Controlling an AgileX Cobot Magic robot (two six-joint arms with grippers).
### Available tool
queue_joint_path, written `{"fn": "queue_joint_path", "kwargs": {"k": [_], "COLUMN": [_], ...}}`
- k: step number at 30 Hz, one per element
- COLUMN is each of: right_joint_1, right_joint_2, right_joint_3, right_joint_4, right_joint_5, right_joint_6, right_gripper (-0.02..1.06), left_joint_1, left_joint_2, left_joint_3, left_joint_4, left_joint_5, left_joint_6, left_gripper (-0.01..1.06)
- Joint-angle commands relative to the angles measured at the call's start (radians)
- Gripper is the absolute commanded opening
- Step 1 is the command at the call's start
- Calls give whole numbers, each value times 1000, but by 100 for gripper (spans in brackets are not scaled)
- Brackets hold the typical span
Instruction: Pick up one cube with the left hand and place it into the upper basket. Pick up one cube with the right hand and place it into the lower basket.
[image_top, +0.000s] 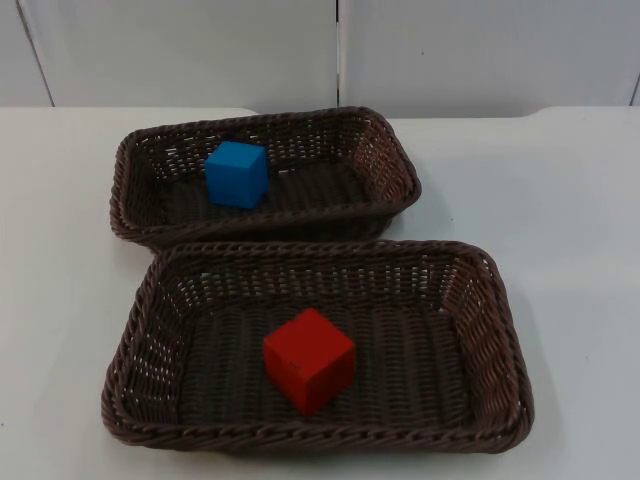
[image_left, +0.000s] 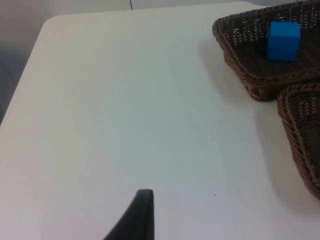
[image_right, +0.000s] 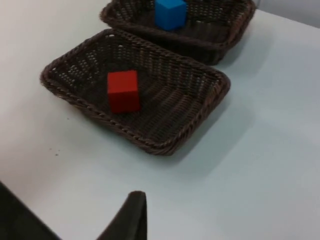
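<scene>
In the top view, the white surface (image_top: 70, 200) spanned the width of the frame, with the grey partition wall (image_top: 180, 50) along the top. At centre stood two dark brown woven baskets with their long sides touching. The upper basket (image_top: 135, 165) sat in the upper middle of the frame and held a blue cube (image_top: 237, 174) left of its centre. The lower basket (image_top: 495, 330) sat in the lower middle of the frame and held a red cube (image_top: 309, 359) near its centre, turned at an angle to the walls. Nothing lay on either cube.

The left gripper (image_left: 137, 217) hung above bare surface, well apart from the upper basket. The right gripper (image_right: 130, 217) hung above bare surface near the lower basket. For both, the state of the jaws could not be determined; one black fingertip was visible on each, touching nothing.
</scene>
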Motion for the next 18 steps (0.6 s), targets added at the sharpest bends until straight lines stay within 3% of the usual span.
{"fn": "queue_joint_path", "kwargs": {"k": [1,5,18], "right_joint_1": [-31,-103,-168], "right_joint_2": [-3,-3,-3], "right_joint_3": [1,1,1], "right_joint_4": [2,2,2], "right_joint_5": [-4,-4,-4], "right_joint_6": [8,8,8], "right_gripper": [105,105,105], "left_joint_1": [1,1,1], "left_joint_2": [-4,-4,-4], "left_joint_3": [5,5,5], "left_joint_4": [4,4,4], "left_joint_5": [-11,-11,-11], "left_joint_6": [-6,-6,-6], "left_gripper": [105,105,105]}}
